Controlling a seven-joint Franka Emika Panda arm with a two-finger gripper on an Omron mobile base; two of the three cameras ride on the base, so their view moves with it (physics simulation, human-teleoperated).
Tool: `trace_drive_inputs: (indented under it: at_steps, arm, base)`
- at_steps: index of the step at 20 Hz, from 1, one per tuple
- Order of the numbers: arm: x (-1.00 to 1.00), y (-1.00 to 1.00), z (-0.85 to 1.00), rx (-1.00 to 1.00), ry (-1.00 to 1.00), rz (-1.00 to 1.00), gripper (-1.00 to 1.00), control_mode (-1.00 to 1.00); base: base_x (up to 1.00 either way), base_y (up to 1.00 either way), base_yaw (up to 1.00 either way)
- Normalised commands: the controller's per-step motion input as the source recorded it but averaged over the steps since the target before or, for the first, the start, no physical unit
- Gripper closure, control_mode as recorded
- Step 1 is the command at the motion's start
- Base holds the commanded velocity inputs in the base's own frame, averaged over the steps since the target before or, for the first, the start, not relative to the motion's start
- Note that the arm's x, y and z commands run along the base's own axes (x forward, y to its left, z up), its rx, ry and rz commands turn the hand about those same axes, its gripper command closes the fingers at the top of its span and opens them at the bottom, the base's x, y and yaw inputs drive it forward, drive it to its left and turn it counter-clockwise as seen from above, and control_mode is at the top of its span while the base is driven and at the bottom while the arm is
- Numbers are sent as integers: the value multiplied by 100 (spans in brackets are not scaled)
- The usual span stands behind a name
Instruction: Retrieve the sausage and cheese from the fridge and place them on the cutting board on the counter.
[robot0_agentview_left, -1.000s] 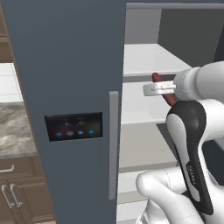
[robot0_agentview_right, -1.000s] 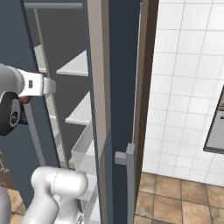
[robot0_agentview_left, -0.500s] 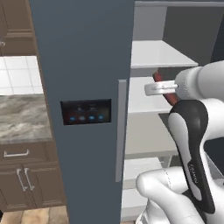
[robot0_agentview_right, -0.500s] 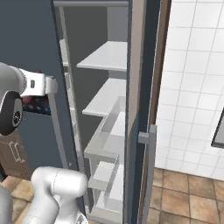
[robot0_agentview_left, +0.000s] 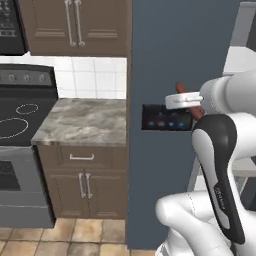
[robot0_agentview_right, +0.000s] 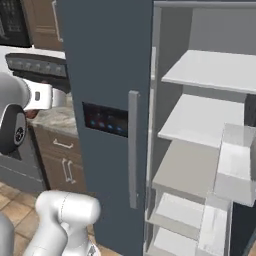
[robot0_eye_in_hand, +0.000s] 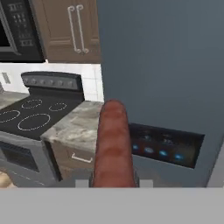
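Grey-brown marble counter (robot0_agentview_left: 85, 121) between black stove (robot0_agentview_left: 20, 117) and fridge (robot0_agentview_left: 170, 60), white fridge shelves (robot0_agentview_right: 210, 120)

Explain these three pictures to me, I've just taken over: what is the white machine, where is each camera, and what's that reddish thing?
The white machine is a robot arm on a driving base. Two cameras ride behind it, left and right; the third sits on its hand. Its two-finger gripper is shut on the long maroon-red sausage, in front of the closed door of the dark slate-blue fridge. The fridge's other side stands open, showing white shelves. Left of the fridge are a grey-brown marble counter and a black stove.
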Motion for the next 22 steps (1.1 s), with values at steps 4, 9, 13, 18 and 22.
trace_drive_inputs:
  at_steps: [4,9,13,18,22]
  arm:
    - [0,0,0,0,0,0,100,100]
    - [0,0,0,0,0,0,100,100]
    - [0,0,0,0,0,0,100,100]
    - [0,0,0,0,0,0,100,100]
    - [0,0,0,0,0,0,100,100]
  base:
    - [0,82,49]
    - [0,59,69]
    - [0,31,94]
    - [0,20,98]
    - [0,8,100]
